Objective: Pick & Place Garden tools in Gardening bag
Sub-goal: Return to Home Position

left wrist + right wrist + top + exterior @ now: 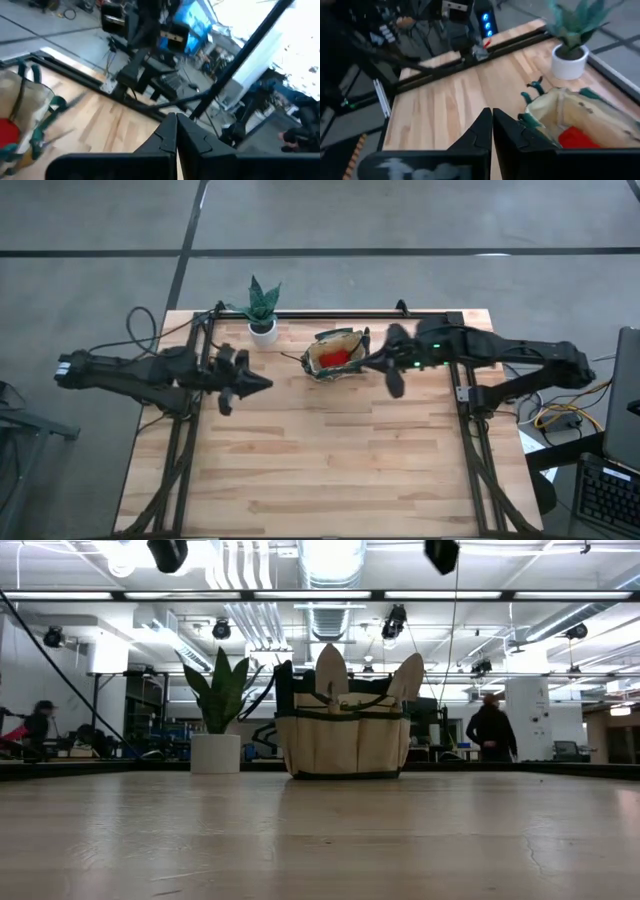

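Closest up is the right gripper [492, 114], its two fingers pressed tight together with nothing pinched between them. It hangs over the worktop [330, 470] just off the right side of the gardening bag [335, 356], up near the back edge. The left gripper [176, 118] is squeezed closed on nothing too. From above it sits over the left half of the worktop, well apart from the bag.

The bag stands upright about midway along the back edge, and the potted plant [262, 320] is just to its left, near but not touching. Looking straight down you can see the red soft item [336, 358] sitting inside the bag. From table level two trowel blades [331, 668] poke up out of the top — one near the middle, one at the right end. I can't tell from any view whether the shears are in there. A person [490, 730] in dark clothes stands in the room well behind the table.
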